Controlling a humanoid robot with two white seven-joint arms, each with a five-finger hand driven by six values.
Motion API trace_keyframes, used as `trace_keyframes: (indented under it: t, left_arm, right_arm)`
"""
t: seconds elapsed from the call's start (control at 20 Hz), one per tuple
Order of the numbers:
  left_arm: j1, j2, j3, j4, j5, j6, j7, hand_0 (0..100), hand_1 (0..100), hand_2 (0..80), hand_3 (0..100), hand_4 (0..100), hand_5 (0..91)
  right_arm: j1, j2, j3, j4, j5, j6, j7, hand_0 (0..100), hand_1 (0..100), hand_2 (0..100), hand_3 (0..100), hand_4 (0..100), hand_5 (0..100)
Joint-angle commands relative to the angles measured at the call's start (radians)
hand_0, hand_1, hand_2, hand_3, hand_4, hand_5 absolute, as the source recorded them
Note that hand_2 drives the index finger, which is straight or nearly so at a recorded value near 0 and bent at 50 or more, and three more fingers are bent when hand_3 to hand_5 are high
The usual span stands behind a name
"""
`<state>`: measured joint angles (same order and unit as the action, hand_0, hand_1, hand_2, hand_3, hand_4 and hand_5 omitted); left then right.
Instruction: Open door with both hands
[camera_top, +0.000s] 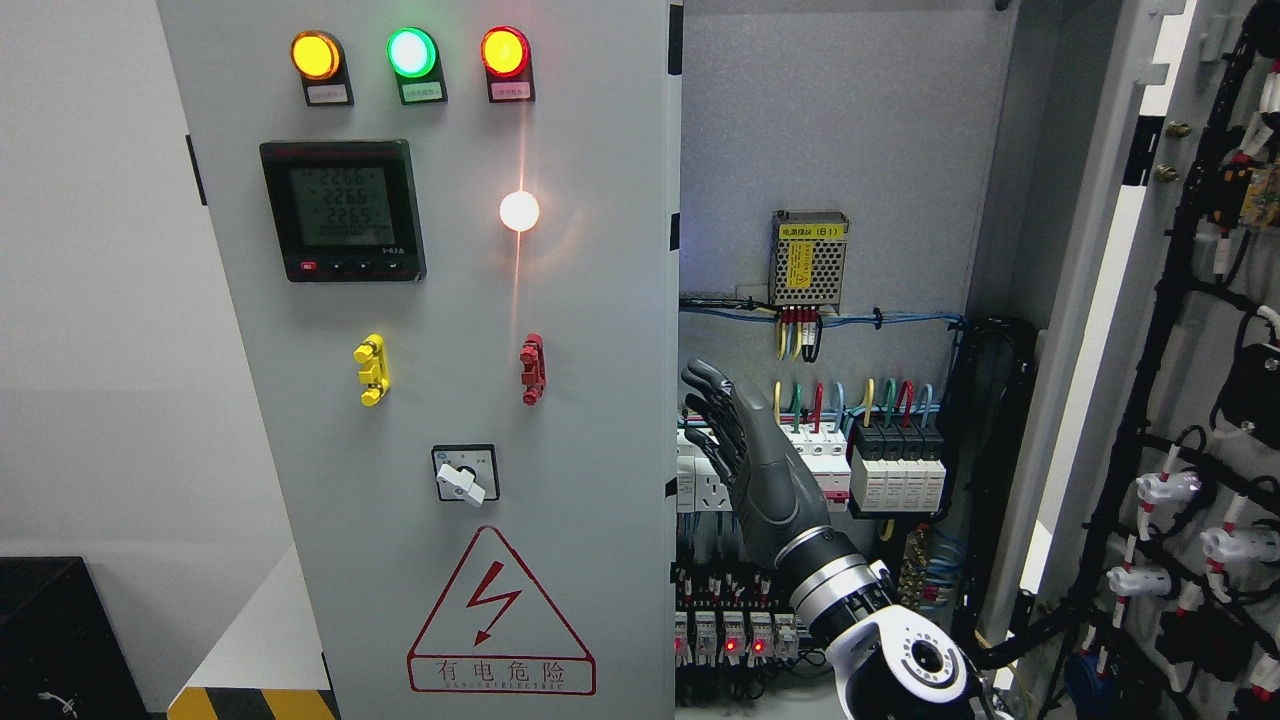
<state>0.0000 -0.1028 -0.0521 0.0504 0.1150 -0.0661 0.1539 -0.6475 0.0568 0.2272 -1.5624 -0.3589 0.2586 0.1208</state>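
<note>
The right hand (745, 440), fingers spread and holding nothing, hovers inside the cabinet just past the free edge of the left door (440, 350), which stands closed while the right door (1190, 400) hangs wide open; no left hand shows. The risk, as I judge it, is the fingers snagging the wires (850, 395) or knocking the breakers (895, 465) close behind instead of hooking the door edge. On the closed door I count three coloured lamps, one white lamp, one meter, two small handles, one switch and one warning triangle.
</note>
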Motion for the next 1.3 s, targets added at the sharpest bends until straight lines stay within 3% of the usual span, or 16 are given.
trace_keyframes:
  t: [0.0, 0.3, 0.45, 0.6, 0.8, 1.05, 1.25]
  left_arm:
    - [0.009, 0.0, 0.0, 0.0, 0.0, 0.0, -0.001, 0, 0, 0.0, 0, 0, 0.0]
    - [0.009, 0.0, 0.0, 0.0, 0.0, 0.0, -0.001, 0, 0, 0.0, 0, 0, 0.0]
    - [0.009, 0.0, 0.0, 0.0, 0.0, 0.0, -0.001, 0, 0, 0.0, 0, 0, 0.0]
    - [0.009, 0.0, 0.0, 0.0, 0.0, 0.0, -0.001, 0, 0, 0.0, 0, 0, 0.0]
    - [0.009, 0.0, 0.0, 0.0, 0.0, 0.0, -0.001, 0, 0, 0.0, 0, 0, 0.0]
    - [0.009, 0.0, 0.0, 0.0, 0.0, 0.0, -0.001, 0, 0, 0.0, 0, 0, 0.0]
    - [0.009, 0.0, 0.0, 0.0, 0.0, 0.0, -0.001, 0, 0, 0.0, 0, 0, 0.0]
  right_arm:
    - [-0.015, -0.023, 0.0, 0.038, -0.06, 0.001, 0.008, 19, 0, 0, 0, 0, 0]
    - [-0.037, -0.084, 0.001, 0.074, -0.137, 0.001, 0.01, 19, 0, 0, 0, 0, 0]
    - [-0.049, -0.086, 0.006, 0.088, -0.137, 0.001, 0.017, 19, 0, 0, 0, 0, 0]
    - [-0.049, -0.086, 0.006, 0.094, -0.137, 0.001, 0.075, 19, 0, 0, 0, 0, 0]
    - [-0.05, -0.091, 0.004, 0.114, -0.137, -0.001, 0.08, 19, 0, 0, 0, 0, 0]
    - [-0.061, -0.129, 0.003, 0.127, -0.138, -0.001, 0.118, 19, 0, 0, 0, 0, 0]
    - [-0.063, -0.132, 0.0, 0.137, -0.138, -0.001, 0.122, 19, 0, 0, 0, 0, 0]
